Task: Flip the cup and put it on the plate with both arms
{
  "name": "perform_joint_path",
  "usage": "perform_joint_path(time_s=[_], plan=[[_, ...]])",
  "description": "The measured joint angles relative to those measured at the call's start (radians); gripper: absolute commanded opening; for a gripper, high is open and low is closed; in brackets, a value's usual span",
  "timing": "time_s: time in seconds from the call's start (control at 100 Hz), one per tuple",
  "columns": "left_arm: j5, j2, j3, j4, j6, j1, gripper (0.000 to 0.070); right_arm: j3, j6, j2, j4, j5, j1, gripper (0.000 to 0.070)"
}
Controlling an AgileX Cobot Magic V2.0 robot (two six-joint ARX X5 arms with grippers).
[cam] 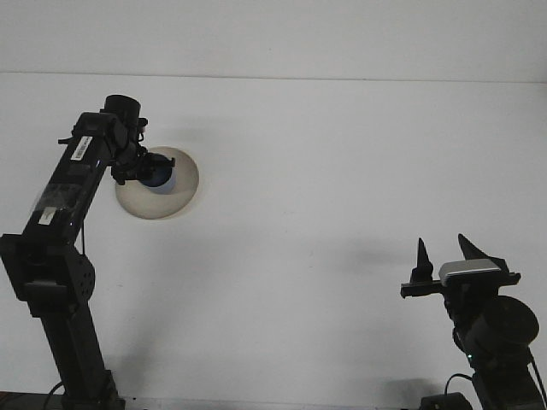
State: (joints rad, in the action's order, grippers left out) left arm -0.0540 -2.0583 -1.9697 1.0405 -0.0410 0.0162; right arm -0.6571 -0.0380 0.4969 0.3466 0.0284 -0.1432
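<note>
single front view, high, facing forward over table

You're looking at a matt white table — smooth, no grain. Plate looks pale beige, dull finish, prob. plastic. Cup is blue w/ slight gloss. Both arms — black matt housings.

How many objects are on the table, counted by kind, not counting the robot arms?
Cup: 1
Plate: 1
Total: 2
</note>
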Motion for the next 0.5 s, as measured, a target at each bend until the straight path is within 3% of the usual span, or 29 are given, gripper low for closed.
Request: perform_joint_path(time_s=[0.14, 0.27, 0.5], plan=[[0.0, 0.0, 0.0, -0.006, -0.002, 0.0, 0.0108, 0.0, -0.001, 0.0, 0.0, 0.0, 0.0, 0.0451], [0.0, -0.004, 0.0, -0.005, -0.002, -0.002, 0.0126, 0.0, -0.003, 0.0, 0.0, 0.001, 0.0, 0.0451], [0.001, -0.005, 0.0, -0.005, -0.002, -0.008, 0.0313, 0.0, -0.004, 0.0, 0.0, 0.001, 0.0, 0.0451]])
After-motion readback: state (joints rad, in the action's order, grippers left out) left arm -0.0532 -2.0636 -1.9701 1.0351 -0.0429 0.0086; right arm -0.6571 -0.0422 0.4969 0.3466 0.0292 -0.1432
